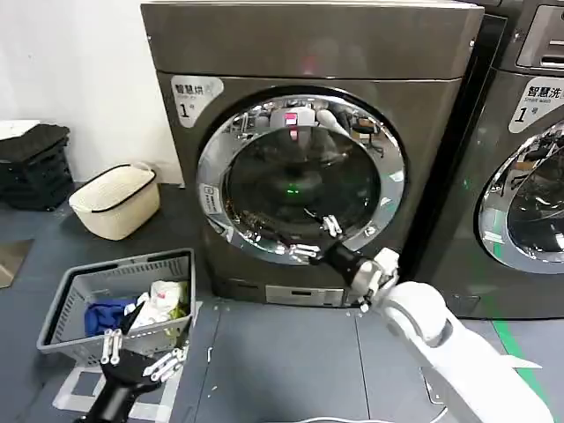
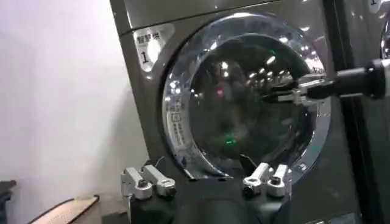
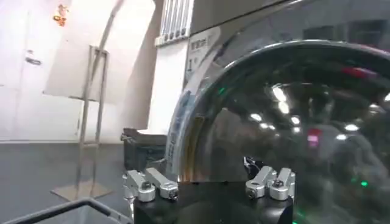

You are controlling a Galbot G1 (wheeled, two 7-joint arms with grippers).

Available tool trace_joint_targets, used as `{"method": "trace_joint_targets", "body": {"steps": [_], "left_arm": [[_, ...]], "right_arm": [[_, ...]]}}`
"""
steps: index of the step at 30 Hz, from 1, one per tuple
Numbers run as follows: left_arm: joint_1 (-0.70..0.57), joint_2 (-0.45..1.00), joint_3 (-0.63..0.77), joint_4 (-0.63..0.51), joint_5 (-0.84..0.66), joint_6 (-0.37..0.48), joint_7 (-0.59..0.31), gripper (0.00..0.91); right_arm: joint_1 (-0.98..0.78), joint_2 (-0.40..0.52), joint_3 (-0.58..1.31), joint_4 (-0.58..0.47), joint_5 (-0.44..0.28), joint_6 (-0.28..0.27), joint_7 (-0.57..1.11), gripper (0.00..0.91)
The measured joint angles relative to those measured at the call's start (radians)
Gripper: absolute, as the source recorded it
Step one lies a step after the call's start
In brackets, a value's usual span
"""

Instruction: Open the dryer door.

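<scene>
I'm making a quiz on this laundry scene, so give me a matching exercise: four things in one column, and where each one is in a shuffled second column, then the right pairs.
Things:
1. right gripper
2. left gripper
3. white basket
4. dryer door

Places:
A. on the floor by the white wall
B. low, beside the grey basket of clothes
C. on the front of the machine marked 1, shut
D. up at the lower part of the chrome ring

Pairs: 1-D, 2-B, 3-A, 4-C
</scene>
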Motion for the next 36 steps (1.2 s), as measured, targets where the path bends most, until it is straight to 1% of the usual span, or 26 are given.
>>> {"method": "trace_joint_targets", "body": {"steps": [11,36], "left_arm": [[0.006,-0.010,-0.002,0.000,0.002,-0.003,0.000,0.907],[0.011,-0.019,-0.006,0.003,0.006,-0.009,0.000,0.907]], "right_arm": [[0.121,0.076,-0.104,-0.112,-0.004,0.002,0.000,0.907],[0.262,0.229,-0.198,-0.318,-0.030,0.010,-0.017,0.907]]}}
